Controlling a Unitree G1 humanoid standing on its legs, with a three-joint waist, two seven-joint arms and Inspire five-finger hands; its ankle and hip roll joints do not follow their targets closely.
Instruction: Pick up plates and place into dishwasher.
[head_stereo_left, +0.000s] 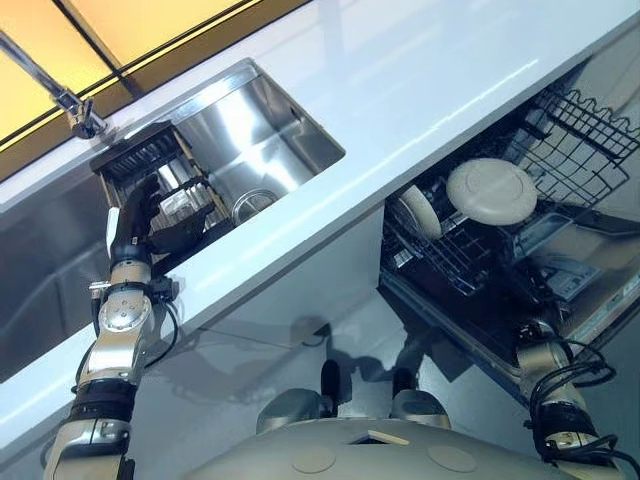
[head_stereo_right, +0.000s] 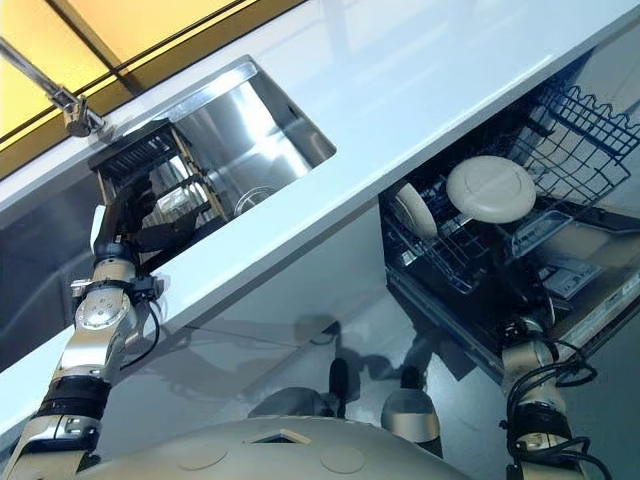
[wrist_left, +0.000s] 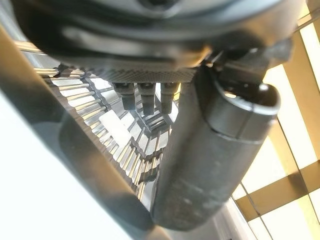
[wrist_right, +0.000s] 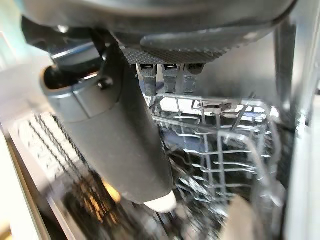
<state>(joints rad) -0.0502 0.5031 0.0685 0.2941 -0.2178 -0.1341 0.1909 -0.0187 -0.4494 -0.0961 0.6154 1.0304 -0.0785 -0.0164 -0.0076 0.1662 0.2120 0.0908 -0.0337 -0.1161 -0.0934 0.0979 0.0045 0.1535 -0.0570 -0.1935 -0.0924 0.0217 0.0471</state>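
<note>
Head pair looks down, tilted; wrist cameras sit very close
Both eyes share sink (head_stereo_left: 250, 140) and dishwasher (head_stereo_left: 500, 250); wrists face racks

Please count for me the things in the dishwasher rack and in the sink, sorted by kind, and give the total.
Cream plates in the dishwasher rack: 2, one lying flat, one standing on edge
Dark dish racks in the sink: 1
Robot hands: 2, left hand in the sink, right hand over the dishwasher rack
Total: 5
</note>
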